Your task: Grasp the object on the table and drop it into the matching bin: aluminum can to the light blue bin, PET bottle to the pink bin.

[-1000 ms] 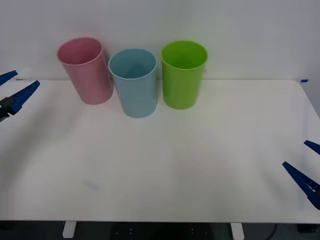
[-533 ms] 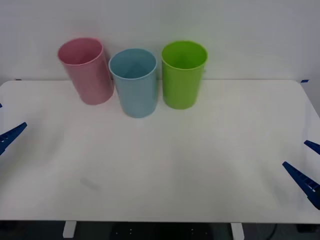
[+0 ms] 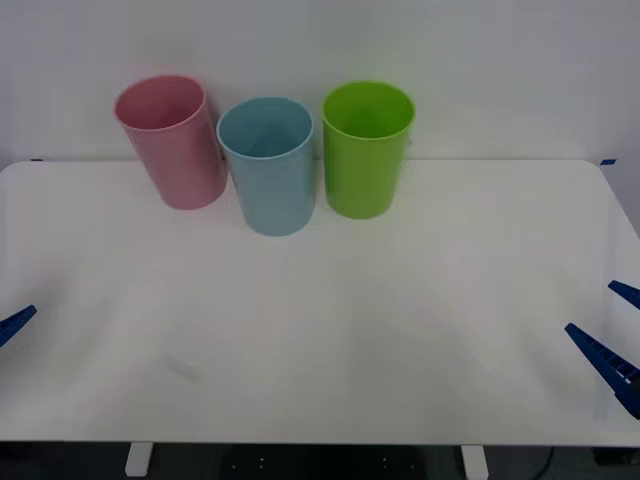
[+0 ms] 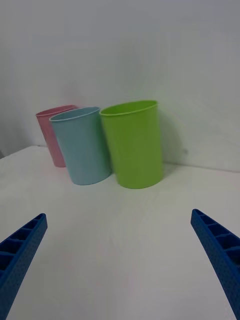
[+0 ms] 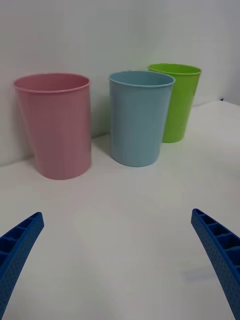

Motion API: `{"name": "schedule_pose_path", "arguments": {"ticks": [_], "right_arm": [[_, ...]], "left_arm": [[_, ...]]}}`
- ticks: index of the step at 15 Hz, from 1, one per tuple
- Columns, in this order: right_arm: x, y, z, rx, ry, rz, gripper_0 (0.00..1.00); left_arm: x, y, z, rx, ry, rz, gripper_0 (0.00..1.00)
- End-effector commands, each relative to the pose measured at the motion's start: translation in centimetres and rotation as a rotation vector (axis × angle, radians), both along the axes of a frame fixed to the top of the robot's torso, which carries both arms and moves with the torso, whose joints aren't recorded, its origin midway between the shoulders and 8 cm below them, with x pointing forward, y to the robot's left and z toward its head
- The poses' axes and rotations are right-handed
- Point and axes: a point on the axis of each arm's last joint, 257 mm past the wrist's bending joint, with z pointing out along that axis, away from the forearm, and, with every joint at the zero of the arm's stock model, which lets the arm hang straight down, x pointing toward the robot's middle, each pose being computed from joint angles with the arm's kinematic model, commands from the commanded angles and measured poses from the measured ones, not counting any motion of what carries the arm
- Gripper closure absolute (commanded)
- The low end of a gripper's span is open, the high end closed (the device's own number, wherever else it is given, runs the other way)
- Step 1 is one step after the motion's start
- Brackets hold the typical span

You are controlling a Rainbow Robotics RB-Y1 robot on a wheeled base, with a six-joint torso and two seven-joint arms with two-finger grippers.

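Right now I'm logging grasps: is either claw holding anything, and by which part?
Nothing is held. The left claw and right claw both hang open over the bare table.

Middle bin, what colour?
Light blue, standing between the pink bin and the lime green bin. Clearest in the left wrist view.

Blue, ribbed, tapering fingers are seen on the right hand (image 3: pixel 618 335) and the left hand (image 5: pixel 120 260), each ending in a pointed tip.
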Motion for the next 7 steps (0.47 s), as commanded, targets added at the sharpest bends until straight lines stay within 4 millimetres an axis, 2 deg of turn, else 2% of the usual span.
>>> {"name": "schedule_pose_path", "arguments": {"ticks": [1, 7], "right_arm": [[0.00, 0.00, 0.00, 0.000, 0.000, 0.000, 0.00], [0.00, 0.00, 0.00, 0.000, 0.000, 0.000, 0.00]], "left_arm": [[-1.55, -0.47, -0.73, -0.004, 0.024, -0.012, 0.00], [-1.98, -0.87, -1.36, -0.015, 0.046, -0.021, 0.00]]}}
